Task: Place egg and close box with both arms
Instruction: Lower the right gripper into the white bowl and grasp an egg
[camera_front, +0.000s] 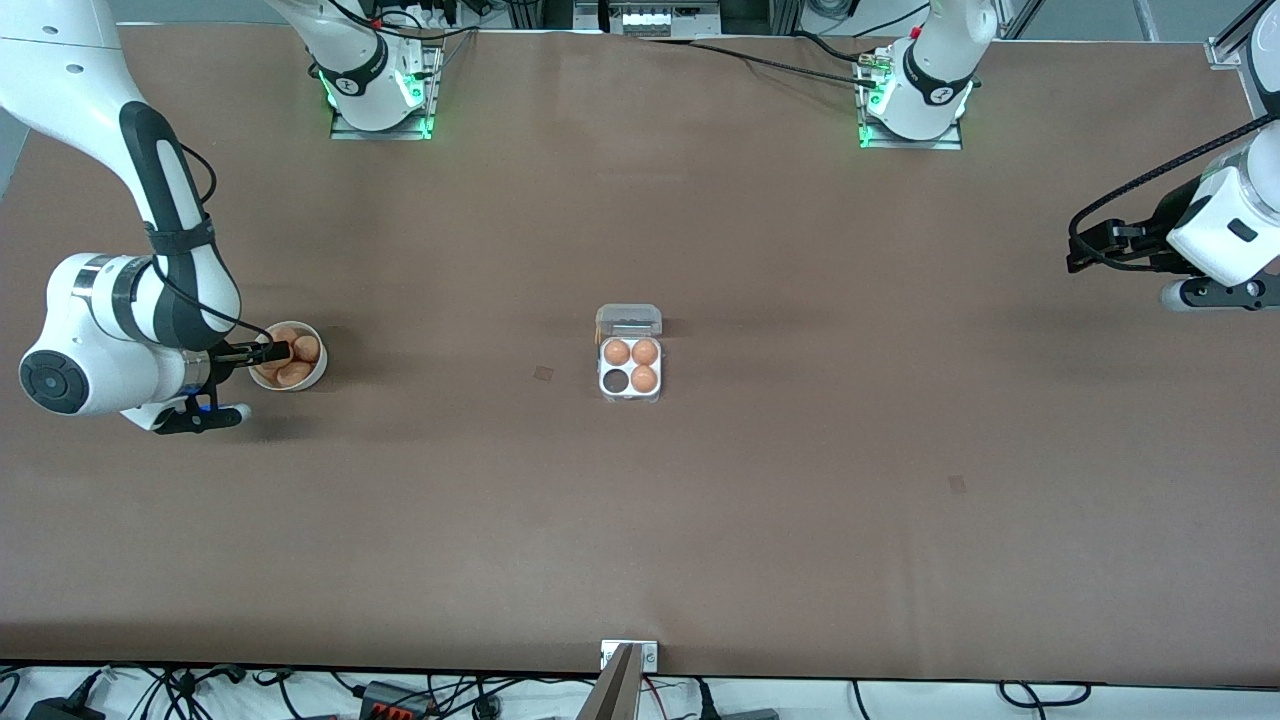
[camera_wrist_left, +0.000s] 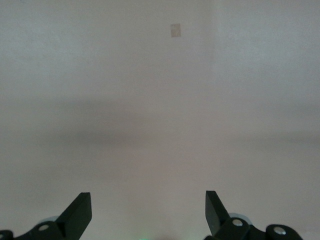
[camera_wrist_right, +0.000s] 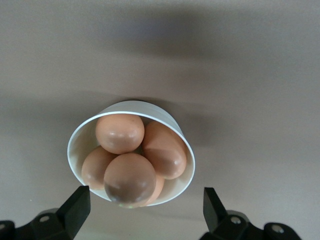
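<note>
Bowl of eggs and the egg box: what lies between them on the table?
Only bare table and a small dark patch, between bowl and box, per the front view.

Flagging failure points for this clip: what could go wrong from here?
1. The eggs are heaped in the bowl; the open right gripper above them might nudge neighbours or grip one badly.
2. The box has one empty cell, nearest the camera toward the right arm's end; a misplaced egg could hit the three already seated.
3. The left gripper waits open, away from the lid.
</note>
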